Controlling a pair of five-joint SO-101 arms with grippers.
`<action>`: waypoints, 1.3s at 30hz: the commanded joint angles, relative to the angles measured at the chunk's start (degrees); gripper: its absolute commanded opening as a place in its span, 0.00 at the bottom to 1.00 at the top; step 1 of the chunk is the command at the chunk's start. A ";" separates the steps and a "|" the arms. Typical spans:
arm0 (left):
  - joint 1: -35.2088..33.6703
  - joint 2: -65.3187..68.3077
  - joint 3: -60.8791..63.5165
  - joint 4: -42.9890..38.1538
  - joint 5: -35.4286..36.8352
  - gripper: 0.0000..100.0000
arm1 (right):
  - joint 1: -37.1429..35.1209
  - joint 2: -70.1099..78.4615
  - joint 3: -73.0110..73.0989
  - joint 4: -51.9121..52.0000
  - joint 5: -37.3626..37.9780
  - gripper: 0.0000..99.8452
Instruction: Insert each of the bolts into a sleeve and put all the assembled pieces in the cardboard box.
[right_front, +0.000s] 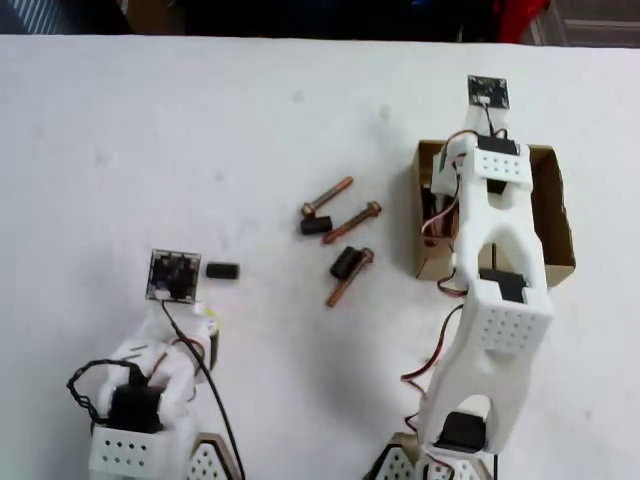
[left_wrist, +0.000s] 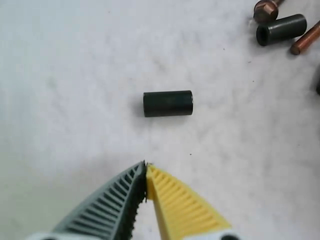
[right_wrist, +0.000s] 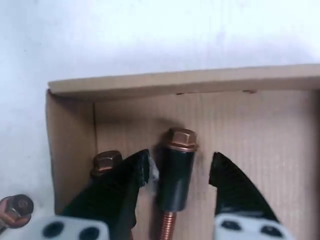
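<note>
The left gripper (left_wrist: 146, 169) hangs low over the white table (right_front: 150, 120), its grey and yellow fingers pressed together on nothing, tips aimed at a loose sleeve (left_wrist: 168, 103) lying on its side just beyond them. In mid-table lie a bare copper bolt (right_front: 330, 195) and another (right_front: 352, 222), a second sleeve (right_front: 316, 225) close between them, and a third bolt (right_front: 348, 265) beside a sleeve. Further right sits the cardboard box (right_front: 555, 210). The right gripper (right_wrist: 180, 156) is down inside it, jaws spread wide either side of an assembled piece (right_wrist: 175, 172) without clamping it; another bolt head (right_wrist: 106, 162) shows beside it. The drop looks done, so the right arm had best rise straight up, jaws wide, lest a finger snag the sleeve or the box wall; the left must open before closing across the loose sleeve's round flank, which may roll
</note>
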 joint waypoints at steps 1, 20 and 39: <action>-0.57 -0.48 -0.18 0.35 0.62 0.02 | -0.04 -3.47 -3.16 0.22 0.70 0.19; -0.75 -0.48 -0.18 0.00 0.62 0.02 | -3.12 -26.07 -2.90 15.16 0.70 0.19; -10.68 -0.48 -0.18 1.85 5.45 0.02 | -18.68 -41.36 -2.90 30.81 0.70 0.19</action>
